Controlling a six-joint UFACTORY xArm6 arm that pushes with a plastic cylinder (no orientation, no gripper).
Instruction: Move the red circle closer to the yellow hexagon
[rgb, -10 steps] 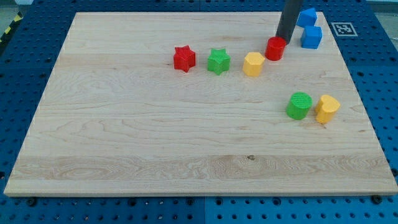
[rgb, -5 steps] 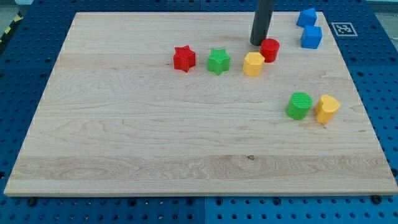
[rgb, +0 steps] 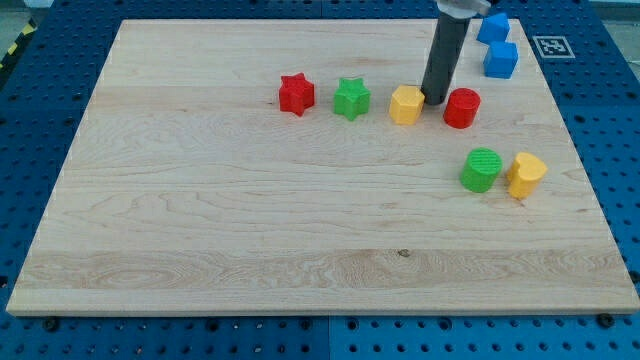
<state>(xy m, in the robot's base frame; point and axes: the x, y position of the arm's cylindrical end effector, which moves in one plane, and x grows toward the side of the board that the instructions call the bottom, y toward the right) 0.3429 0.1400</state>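
Note:
The red circle (rgb: 461, 108) lies on the wooden board (rgb: 250, 220) in the upper right part. The yellow hexagon (rgb: 406, 104) lies just to its left, with a gap between them. My tip (rgb: 435, 101) stands in that gap, touching or nearly touching both the hexagon's right side and the circle's upper left side. The dark rod rises from the tip to the view's top edge.
A red star (rgb: 296, 94) and a green star (rgb: 351, 99) lie left of the hexagon. Two blue blocks (rgb: 500, 59) (rgb: 493, 27) lie at the top right. A green cylinder (rgb: 482, 169) and a second yellow block (rgb: 525, 174) lie lower right.
The red circle has moved right and down, away from the yellow hexagon. My tip moved left past the circle, then moved level in between the circle and the hexagon.

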